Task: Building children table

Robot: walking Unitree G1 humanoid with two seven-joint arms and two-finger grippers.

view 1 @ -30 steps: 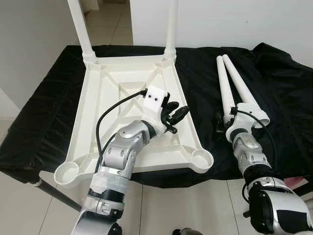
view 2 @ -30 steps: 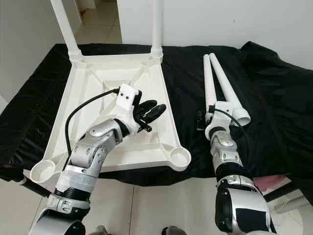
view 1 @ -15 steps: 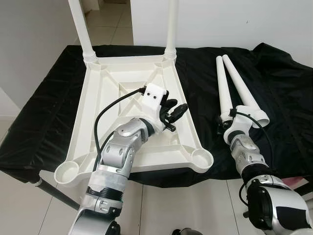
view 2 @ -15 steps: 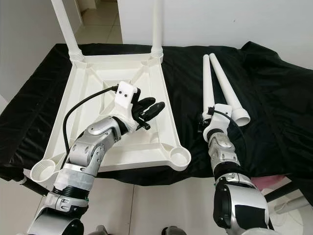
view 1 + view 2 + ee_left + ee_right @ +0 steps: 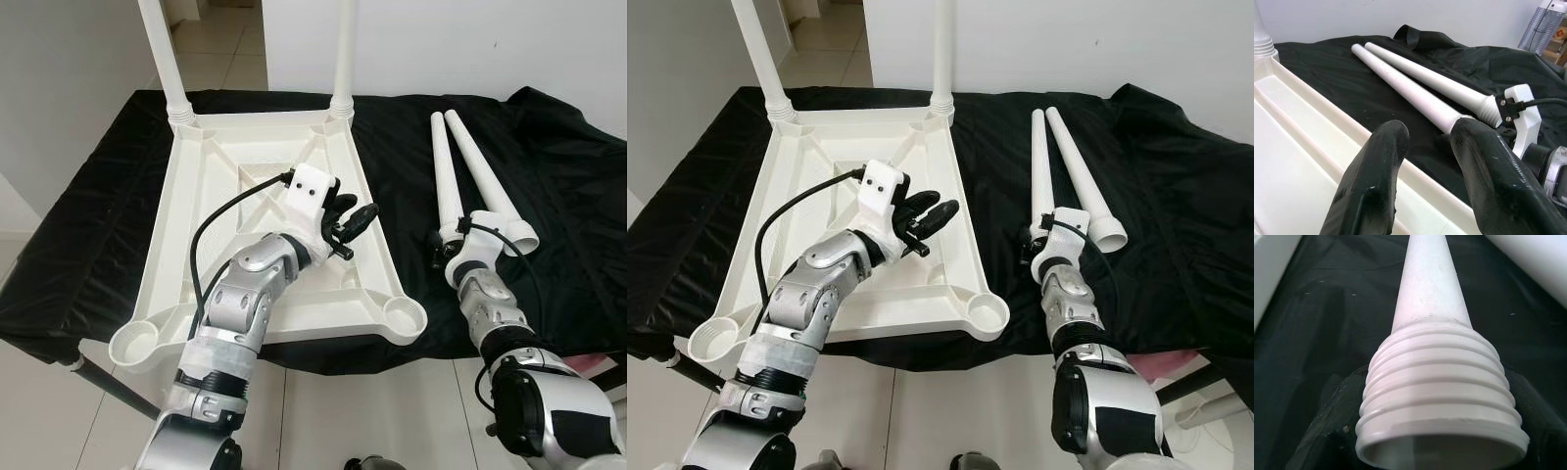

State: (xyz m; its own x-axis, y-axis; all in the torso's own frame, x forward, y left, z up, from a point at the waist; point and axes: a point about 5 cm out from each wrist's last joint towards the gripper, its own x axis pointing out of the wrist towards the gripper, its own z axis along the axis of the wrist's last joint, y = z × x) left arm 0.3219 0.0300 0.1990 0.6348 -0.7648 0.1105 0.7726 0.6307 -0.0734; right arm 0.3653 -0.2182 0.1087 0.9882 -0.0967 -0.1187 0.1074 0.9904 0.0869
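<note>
Likely light, stiff, slick hollow plastic: loose table leg [image 5: 1435, 382] lying on black cloth [image 5: 1176, 196] right of upturned tabletop [image 5: 823, 157], right gripper [image 5: 1048, 257] clamped around its threaded end, best held just above threads; left gripper [image 5: 1435, 166] spread empty over tabletop rim.

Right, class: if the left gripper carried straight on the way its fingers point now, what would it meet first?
Probably the nearer loose leg on the black cloth. The left gripper, open over the tabletop's rim, points across it toward that leg's threaded end, where the right gripper is. Depth is unclear.
</note>
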